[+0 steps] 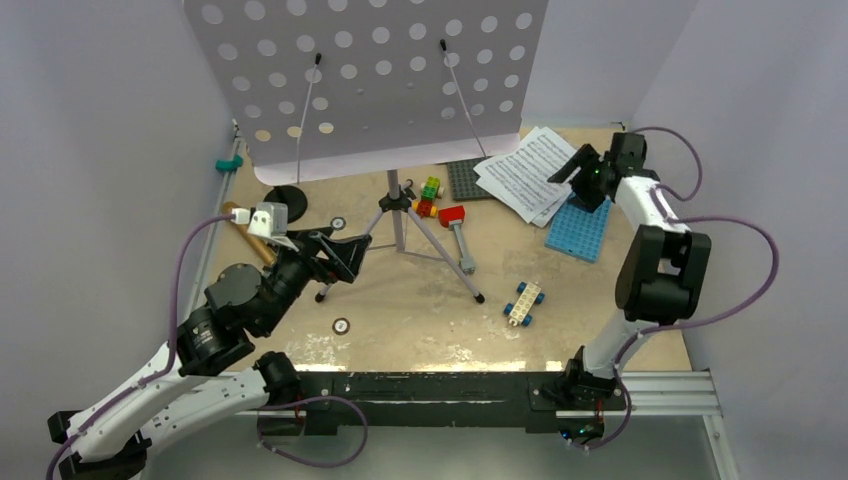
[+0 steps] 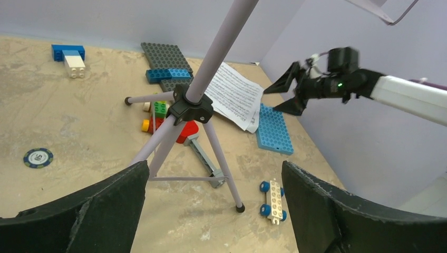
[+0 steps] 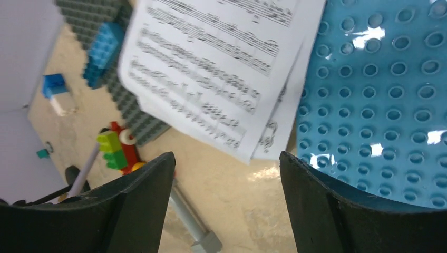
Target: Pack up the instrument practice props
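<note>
The lilac music stand [image 1: 395, 203] rises at mid table on tripod legs, its perforated desk [image 1: 370, 70] filling the top of the view. My left gripper [image 1: 352, 258] is open and empty just left of the tripod, and its wrist view shows the hub [image 2: 190, 105] and legs ahead of the gripper [image 2: 216, 211]. White sheet-music pages [image 1: 527, 172] lie at the back right. My right gripper [image 1: 578, 186] is open and empty just above their edge [image 3: 211, 58]. The black round mic stand base [image 1: 287, 198] sits at the back left. The gold-brown microphone [image 1: 236, 212] is partly hidden behind my left wrist.
A red-headed grey toy hammer [image 1: 458, 232] lies by the tripod. A blue baseplate [image 1: 578, 228] lies under the pages' edge, a grey baseplate [image 1: 467, 178] behind. Coloured bricks [image 1: 429, 195], a wheeled brick [image 1: 523, 301] and a small round chip [image 1: 341, 325] are scattered. Walls close in on both sides.
</note>
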Robot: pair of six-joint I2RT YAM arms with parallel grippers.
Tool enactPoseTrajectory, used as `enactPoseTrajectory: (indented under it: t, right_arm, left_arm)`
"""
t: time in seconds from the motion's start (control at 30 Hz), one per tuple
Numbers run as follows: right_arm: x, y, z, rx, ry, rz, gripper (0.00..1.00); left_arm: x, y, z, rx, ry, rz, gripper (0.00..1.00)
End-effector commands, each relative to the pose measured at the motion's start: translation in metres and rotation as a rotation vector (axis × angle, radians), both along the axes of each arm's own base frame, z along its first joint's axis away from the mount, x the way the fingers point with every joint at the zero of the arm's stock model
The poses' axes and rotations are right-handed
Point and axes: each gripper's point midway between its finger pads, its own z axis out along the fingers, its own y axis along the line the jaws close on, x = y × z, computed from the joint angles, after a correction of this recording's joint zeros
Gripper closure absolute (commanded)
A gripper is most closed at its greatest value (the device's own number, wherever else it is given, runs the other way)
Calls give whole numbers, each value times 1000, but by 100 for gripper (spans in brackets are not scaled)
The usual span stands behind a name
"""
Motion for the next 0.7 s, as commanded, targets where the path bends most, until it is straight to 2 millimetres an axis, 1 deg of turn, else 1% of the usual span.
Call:
enactPoseTrajectory:
  t: [0.0,0.07,0.1,0.17,0.23,0.3,0.37,0.4,0.43,0.57,0.67]
  right_arm:
    - [6,-10,131,-86,-319,-73,23]
    - [-7,-2,169,-106,-424,-74,23]
    - [-14,3,184,-121,-470,-70,23]
    - [-32,15,207,-154,-548,-51,23]
    - [-51,29,221,-194,-608,-26,23]
    - [-70,46,227,-237,-658,9,23]
    - [-89,65,225,-265,-692,56,23]
    - [-103,78,222,-270,-708,92,23]
    - [-112,85,218,-280,-717,111,23]
    - [-148,108,201,-318,-748,193,24]
    - [-172,121,180,-354,-741,255,24]
  left_arm:
    - [-2,3,-6,-19,42,10,0]
    - [-2,6,-10,-20,61,25,0]
    - [-2,7,-12,-20,71,32,0]
    - [-2,11,-16,-15,86,50,0]
    - [-3,17,-18,-13,95,71,0]
    - [-3,23,-20,-6,98,88,0]
    - [-4,30,-20,-2,97,107,0]
    - [-5,33,-19,-1,96,116,0]
    - [-5,36,-20,4,99,127,0]
    - [-5,48,-24,18,109,171,0]
    - [-3,54,-34,40,134,211,0]
